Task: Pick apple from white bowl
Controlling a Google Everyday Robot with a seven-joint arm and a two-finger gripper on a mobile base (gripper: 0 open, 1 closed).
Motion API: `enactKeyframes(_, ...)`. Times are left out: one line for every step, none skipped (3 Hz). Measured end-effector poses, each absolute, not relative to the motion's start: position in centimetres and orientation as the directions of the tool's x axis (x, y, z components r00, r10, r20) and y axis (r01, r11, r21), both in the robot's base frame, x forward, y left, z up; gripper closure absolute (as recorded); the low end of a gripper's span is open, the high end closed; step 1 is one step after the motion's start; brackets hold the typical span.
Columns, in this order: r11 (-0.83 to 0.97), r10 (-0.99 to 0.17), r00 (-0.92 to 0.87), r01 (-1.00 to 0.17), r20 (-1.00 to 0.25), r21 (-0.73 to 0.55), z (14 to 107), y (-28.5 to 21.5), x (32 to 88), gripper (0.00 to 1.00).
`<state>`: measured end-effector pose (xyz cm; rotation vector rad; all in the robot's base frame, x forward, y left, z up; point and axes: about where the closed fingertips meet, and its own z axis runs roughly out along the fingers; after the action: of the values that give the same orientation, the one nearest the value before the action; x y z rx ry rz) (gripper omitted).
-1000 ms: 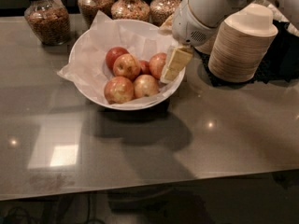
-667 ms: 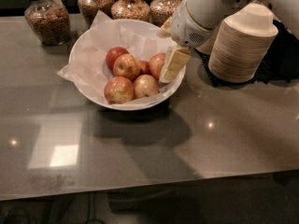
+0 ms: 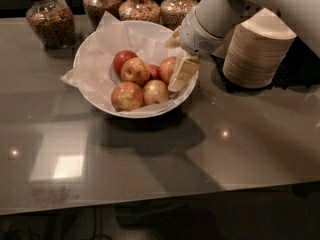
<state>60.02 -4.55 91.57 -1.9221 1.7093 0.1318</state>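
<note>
The robot's arm point(image 3: 220, 14) enters from the upper right corner of the frame, a thick white limb slanting down and to the left across the far rim of the white bowl point(image 3: 100, 101). Its rounded white wrist housing hangs over the bowl's right side, and from it the cream-coloured pincer point(image 3: 181, 76) points steeply down into the bowl, tilted slightly left, its tip low against the inner right wall. How far the pincer is open cannot be told from this view, nor whether it has hold of anything.

The apple point(image 3: 166, 68) lies at the right of the heap, touching the pincer's left edge and partly hidden behind it. Five other apples point(image 3: 135, 72) crowd just beside it on the crinkled white paper point(image 3: 92, 59) that lines the bowl: a darker red one at the back, a large one and a small one in the middle and two at the front.

The bowl stands on the glossy grey table point(image 3: 240, 149), in the upper middle of the frame. Behind it, along the top edge, are four glass jars point(image 3: 50, 19) filled with brownish grain. A stack of tan bowls point(image 3: 257, 54) stands at the upper right, on a dark mat point(image 3: 300, 74).
</note>
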Motion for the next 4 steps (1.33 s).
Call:
enactKeyframes(-0.035, -0.882, 0.179, -0.947, -0.437, -0.318, 90.4, -4.7, 60.0, 0.27)
enactKeyframes(-0.035, -0.877, 0.174, -0.953, -0.447, -0.302, 89.4, -5.1, 60.0, 0.27)
enactKeyframes(-0.033, -0.876, 0.168, -0.956, -0.453, -0.291, 88.7, -5.6, 60.0, 0.27)
enactKeyframes(-0.033, -0.876, 0.168, -0.956, -0.453, -0.291, 88.7, -5.5, 60.0, 0.46)
